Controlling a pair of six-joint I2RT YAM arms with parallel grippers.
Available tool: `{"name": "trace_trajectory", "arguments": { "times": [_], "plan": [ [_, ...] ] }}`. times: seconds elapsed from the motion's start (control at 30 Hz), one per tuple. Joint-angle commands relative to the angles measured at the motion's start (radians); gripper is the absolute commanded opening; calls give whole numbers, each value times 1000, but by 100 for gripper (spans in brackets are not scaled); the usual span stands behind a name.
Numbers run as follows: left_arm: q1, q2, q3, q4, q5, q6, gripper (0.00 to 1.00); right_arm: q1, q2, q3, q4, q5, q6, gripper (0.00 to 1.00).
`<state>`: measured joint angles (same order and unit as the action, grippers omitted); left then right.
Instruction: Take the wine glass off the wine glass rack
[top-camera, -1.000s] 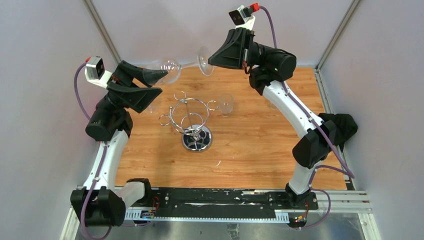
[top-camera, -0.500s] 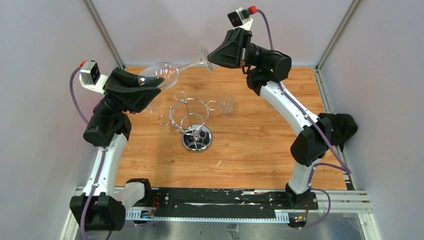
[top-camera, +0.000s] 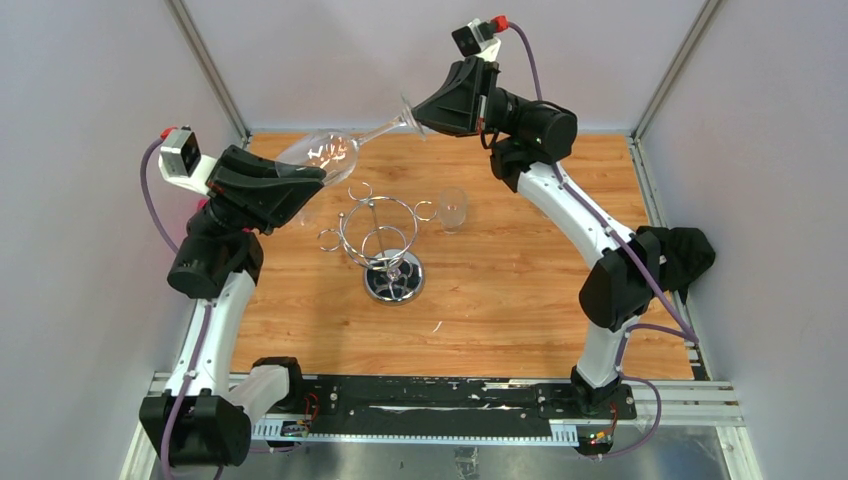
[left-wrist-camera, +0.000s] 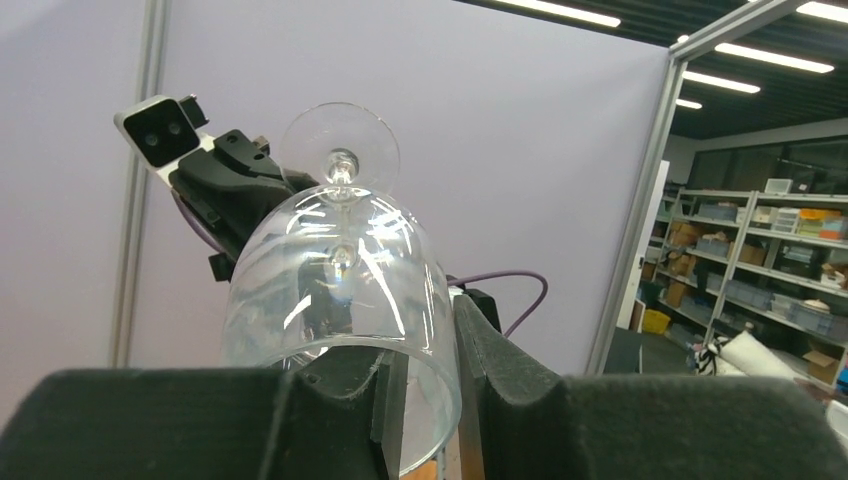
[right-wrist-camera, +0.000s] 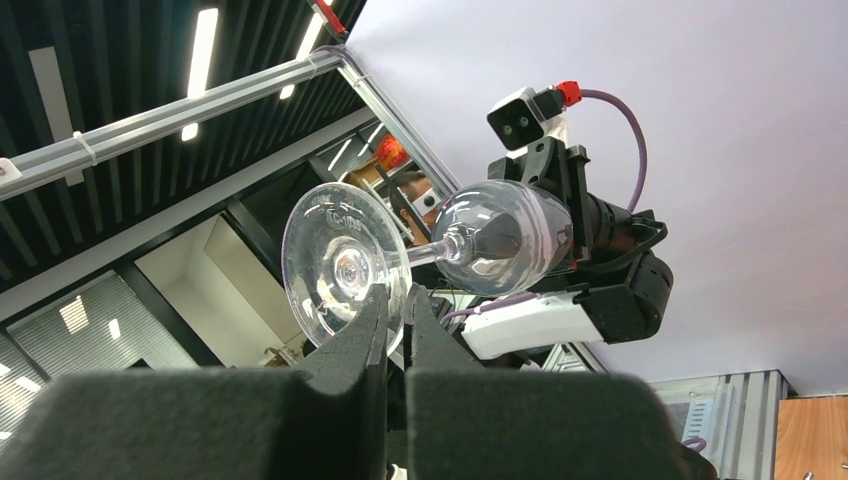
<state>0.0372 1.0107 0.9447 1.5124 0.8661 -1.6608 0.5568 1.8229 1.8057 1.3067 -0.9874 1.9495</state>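
Top external view: one wine glass (top-camera: 325, 152) lies sideways in the air between my two grippers. My left gripper (top-camera: 308, 176) is pinched on the bowl's rim, and my right gripper (top-camera: 418, 110) is closed on the edge of the foot. Below them, one wine glass rack (top-camera: 380, 235) and one tumbler (top-camera: 452, 208) stand on the wooden table (top-camera: 520, 290). Pale walls (top-camera: 90, 100) are close behind both wrists.

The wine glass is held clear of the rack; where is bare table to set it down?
Bare table runs between the rack and the near rail, and between the small glass and the right arm. Crowded around the rack's hooks.
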Motion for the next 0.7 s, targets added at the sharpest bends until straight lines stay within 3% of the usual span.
{"name": "trace_trajectory", "arguments": {
  "times": [0.0,0.17,0.27,0.43,0.67],
  "plan": [
    [-26,-18,-23,57,-43,-11,0,51,46,-28,1,-103,-60,0],
    [-27,-50,-59,55,-93,19,0,51,32,-25,14,-108,-53,1],
    [-26,-64,-64,55,-111,22,0,50,22,-28,17,-108,-56,11],
    [-26,-89,-66,34,-130,31,0,50,22,-32,37,-96,-44,32],
    [-26,-140,-66,-44,-142,90,0,44,35,-32,94,-73,11,73]
  ]
}}
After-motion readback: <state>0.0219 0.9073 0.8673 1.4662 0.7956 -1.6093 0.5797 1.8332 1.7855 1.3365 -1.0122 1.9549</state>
